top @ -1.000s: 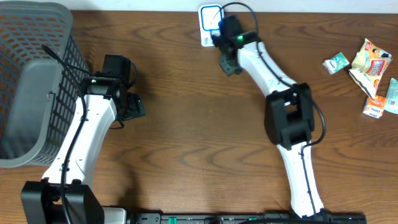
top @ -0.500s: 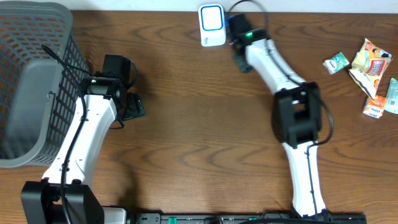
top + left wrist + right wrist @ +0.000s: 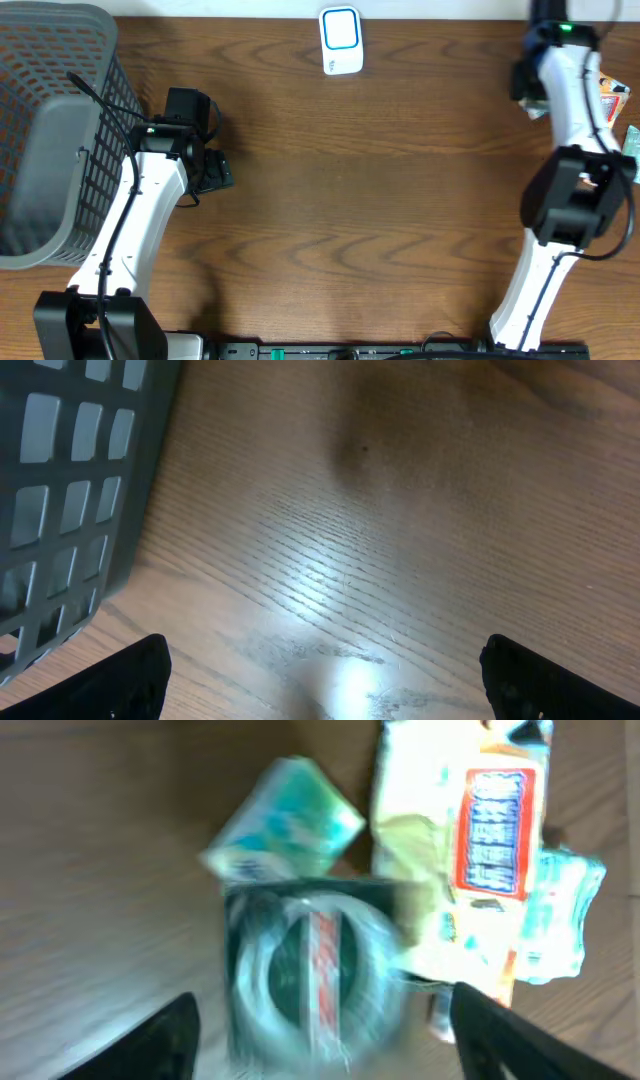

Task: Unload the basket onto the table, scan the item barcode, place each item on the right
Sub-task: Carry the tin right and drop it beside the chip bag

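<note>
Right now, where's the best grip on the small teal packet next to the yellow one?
From above, pinching mid-body across the short width. The teal packet lies flat and slanted, so turn the right tool to match. The yellow packet crowds one end and a dark packet the near edge; the bare-table side looks freest.

Grey mesh basket [image 3: 50,130], left edge of counter [image 3: 330,220]: one. White scanner [image 3: 341,40], far edge: one. Snack packets [image 3: 490,840], right edge: apparently four; view blurred.
</note>
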### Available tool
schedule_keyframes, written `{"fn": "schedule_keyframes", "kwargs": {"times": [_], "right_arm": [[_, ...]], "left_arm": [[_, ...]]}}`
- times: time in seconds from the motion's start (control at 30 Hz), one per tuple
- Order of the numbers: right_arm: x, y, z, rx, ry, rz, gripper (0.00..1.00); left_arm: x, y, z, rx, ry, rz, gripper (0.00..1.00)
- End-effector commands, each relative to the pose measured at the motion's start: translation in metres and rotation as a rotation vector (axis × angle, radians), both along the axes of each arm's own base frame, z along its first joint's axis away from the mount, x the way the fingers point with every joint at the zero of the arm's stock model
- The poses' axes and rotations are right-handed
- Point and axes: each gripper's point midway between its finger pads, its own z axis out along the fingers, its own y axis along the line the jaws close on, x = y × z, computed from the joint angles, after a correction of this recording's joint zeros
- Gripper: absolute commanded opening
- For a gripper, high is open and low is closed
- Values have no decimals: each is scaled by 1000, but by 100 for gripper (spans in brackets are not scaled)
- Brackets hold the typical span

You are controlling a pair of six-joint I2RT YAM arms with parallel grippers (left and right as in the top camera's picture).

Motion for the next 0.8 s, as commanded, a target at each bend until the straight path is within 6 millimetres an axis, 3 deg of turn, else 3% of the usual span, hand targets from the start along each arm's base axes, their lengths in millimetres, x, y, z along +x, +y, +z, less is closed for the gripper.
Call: {"fn": "schedule_keyframes", "kwargs": {"times": [0.0, 0.07, 0.2, 0.37, 0.6, 0.73, 0.77], "right_arm": [[-10, -8, -7, 143, -26, -82, 90], [-13, -10, -9, 184, -22, -91, 99], [-30, -6, -10, 219, 37, -99, 99], [-40, 23, 17, 313, 22, -57, 99], [-52, 90, 99, 486, -122, 83, 99], [-73, 119, 150, 464, -198, 167, 99], [-84, 134, 172, 462, -235, 211, 99]], "left_arm": [[-2, 3, -1, 7, 3, 17, 98], [-2, 3, -1, 7, 3, 17, 98], [-2, 3, -1, 7, 3, 17, 98], [-2, 3, -1, 7, 3, 17, 98], [-2, 3, -1, 7, 3, 17, 98], [-2, 3, -1, 7, 3, 17, 98], [-2, 3, -1, 7, 2, 18, 98]]}}
